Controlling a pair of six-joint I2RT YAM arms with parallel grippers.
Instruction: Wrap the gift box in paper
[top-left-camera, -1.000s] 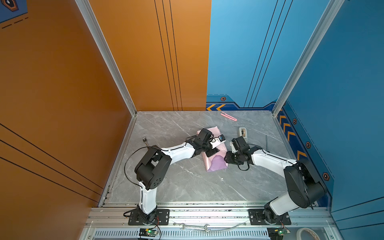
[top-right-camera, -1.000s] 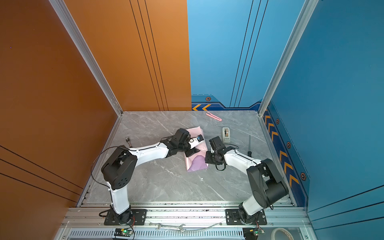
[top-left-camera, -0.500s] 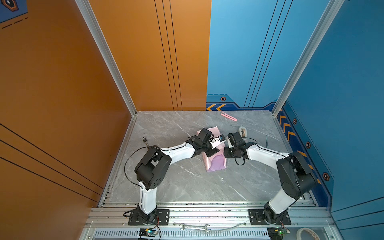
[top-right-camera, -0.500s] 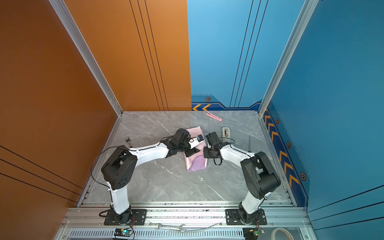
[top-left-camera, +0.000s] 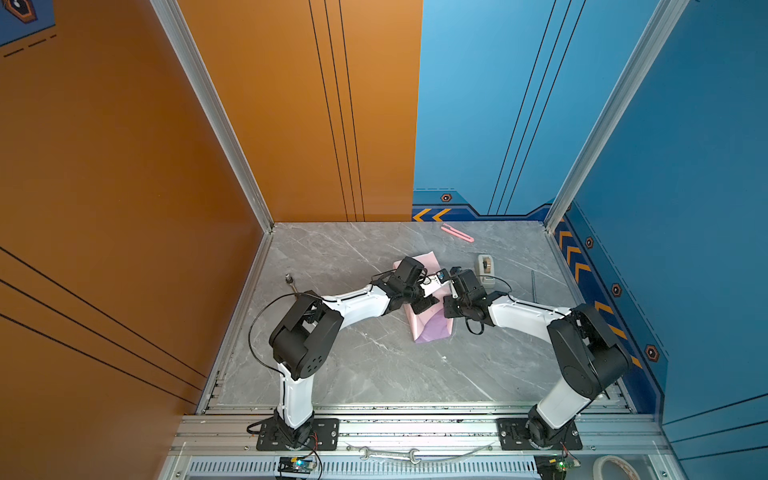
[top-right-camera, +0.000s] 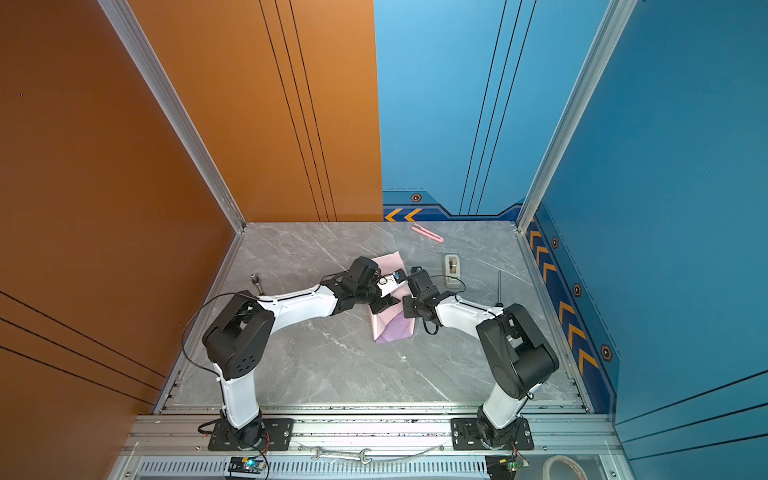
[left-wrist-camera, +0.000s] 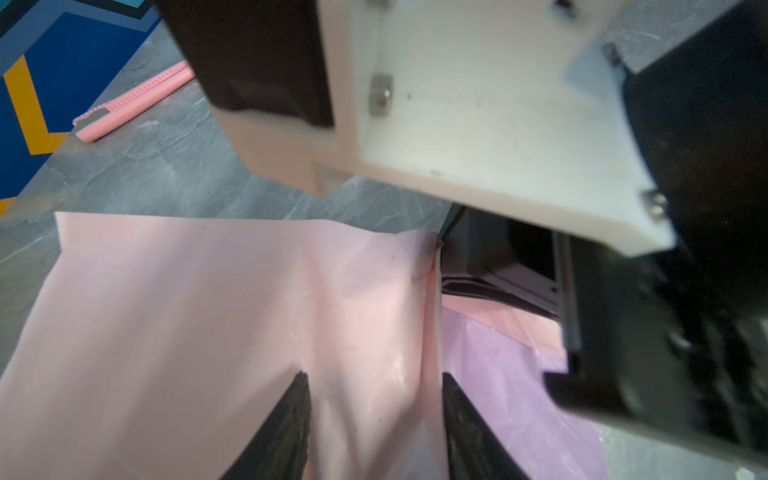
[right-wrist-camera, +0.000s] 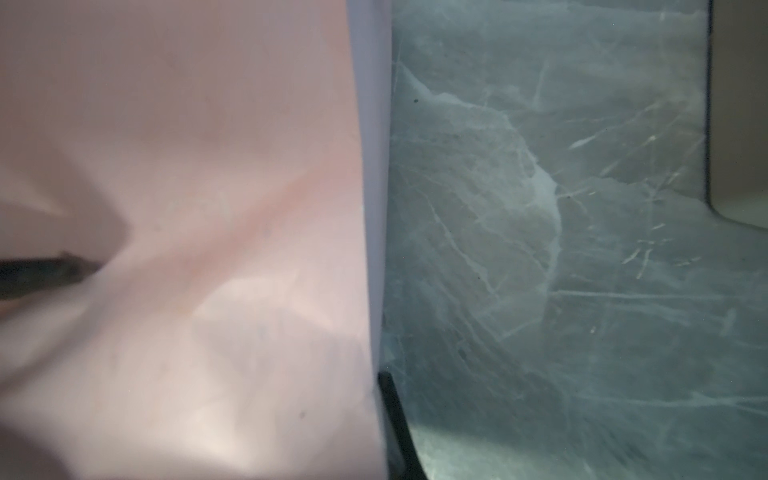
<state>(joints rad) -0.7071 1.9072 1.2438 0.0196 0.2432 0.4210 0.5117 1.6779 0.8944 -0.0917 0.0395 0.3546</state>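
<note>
Listed on grey marble surface (top-left-camera: 374, 365): creased paper (top-left-camera: 432, 330), pink over lilac. Straddled at raised pink fold by left gripper (left-wrist-camera: 374, 386); clenched at edge by right gripper (right-wrist-camera: 382, 386).

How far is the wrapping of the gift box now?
Done: the paper is folded over; the box is hidden, presumably inside. In hand: the right claw pinches a fold; the left claw's jaws stand apart astride one. Still to do: loose ends, probably taping; the tape dispenser stands apart.

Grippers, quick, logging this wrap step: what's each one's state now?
Left gripper: jaws apart astride a fold of the paper; grip cannot be told.
Right gripper: shut on the paper's edge.
</note>
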